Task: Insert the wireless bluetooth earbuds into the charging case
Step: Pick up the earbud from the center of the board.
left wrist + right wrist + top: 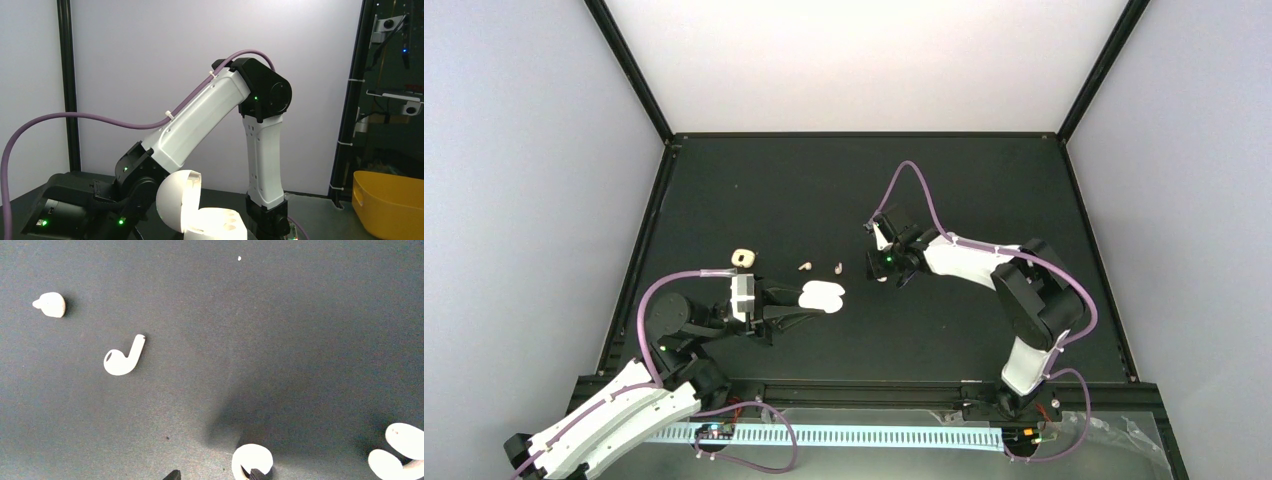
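Earbuds [123, 357] are scattered on the table [824, 180]. One bud [252, 459] is seen ungripped beside a tip of the right gripper [214, 475], whose jaws stand apart. The open case [822, 297], clamped by the left gripper [802, 306], lies near-left of it.

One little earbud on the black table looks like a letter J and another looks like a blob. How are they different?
The J-shaped earbud shows a long stem curving into its head; the stubby earbud shows only a round lump with a tiny tip. The J-shaped earbud looks whiter, the stubby earbud slightly creamier. Both lie loose on the dark table, apart, neither in the case.
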Robot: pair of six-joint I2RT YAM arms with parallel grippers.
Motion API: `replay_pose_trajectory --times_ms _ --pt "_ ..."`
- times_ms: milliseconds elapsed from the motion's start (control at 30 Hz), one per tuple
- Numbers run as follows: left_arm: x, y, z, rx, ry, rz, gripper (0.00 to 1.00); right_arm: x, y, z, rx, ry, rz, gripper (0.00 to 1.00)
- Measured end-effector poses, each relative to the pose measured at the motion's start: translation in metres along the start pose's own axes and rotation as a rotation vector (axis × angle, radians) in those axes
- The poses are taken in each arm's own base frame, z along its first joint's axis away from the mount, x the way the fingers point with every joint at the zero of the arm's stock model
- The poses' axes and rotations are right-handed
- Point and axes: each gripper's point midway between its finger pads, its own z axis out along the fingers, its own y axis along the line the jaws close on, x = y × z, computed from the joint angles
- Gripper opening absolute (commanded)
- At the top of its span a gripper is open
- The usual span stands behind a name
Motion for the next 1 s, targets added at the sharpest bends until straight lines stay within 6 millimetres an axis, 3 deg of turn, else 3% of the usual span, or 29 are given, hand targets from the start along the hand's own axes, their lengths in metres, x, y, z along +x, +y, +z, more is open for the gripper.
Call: replay_pose_trajectory --times_ms 600,1000 --pt "0.0 0.001 0.0 -0.003 0.0 0.0 0.02 0.0 -0.013 0.002 0.07 -0.013 0.002 0.3" --pt "0.0 0.002 0.0 -0.012 -0.001 -0.001 0.02 0.006 -0.028 0.003 0.141 -0.012 0.004 0.18"
